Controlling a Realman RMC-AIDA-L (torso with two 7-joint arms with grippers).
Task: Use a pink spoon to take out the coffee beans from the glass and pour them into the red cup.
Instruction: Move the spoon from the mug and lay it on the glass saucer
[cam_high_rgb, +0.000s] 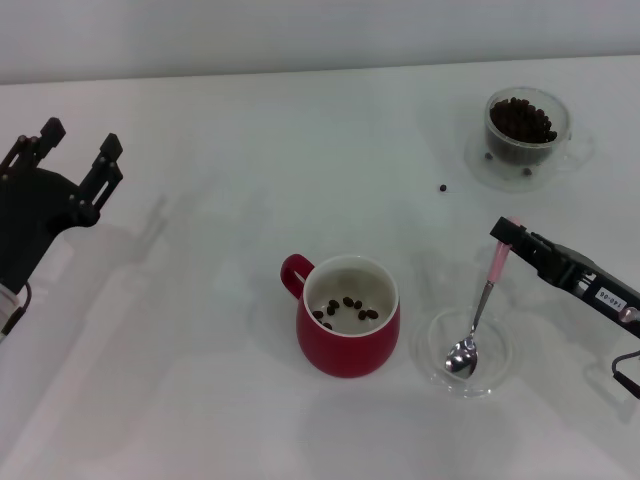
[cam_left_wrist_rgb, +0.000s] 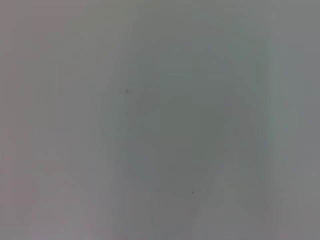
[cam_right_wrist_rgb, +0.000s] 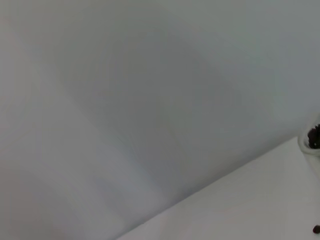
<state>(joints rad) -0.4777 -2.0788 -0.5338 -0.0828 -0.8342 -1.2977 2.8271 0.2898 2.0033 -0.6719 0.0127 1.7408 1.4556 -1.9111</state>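
Only in the head view: rounded deep red ceramic cup (cam_high_rgb: 348, 331) mid-table toward the near edge, few dark coffee beans (cam_high_rgb: 346, 309) inside. Just right, pink-handled metal spoon (cam_high_rgb: 480, 314), bowl resting in shallow clear dish (cam_high_rgb: 466, 352), handle pinched by right gripper (cam_high_rgb: 507, 234). Clear glass of beans (cam_high_rgb: 527, 124) toward far right corner; sliver in right wrist view (cam_right_wrist_rgb: 313, 137). Left gripper (cam_high_rgb: 78, 148) parked near left edge, fingers spread.
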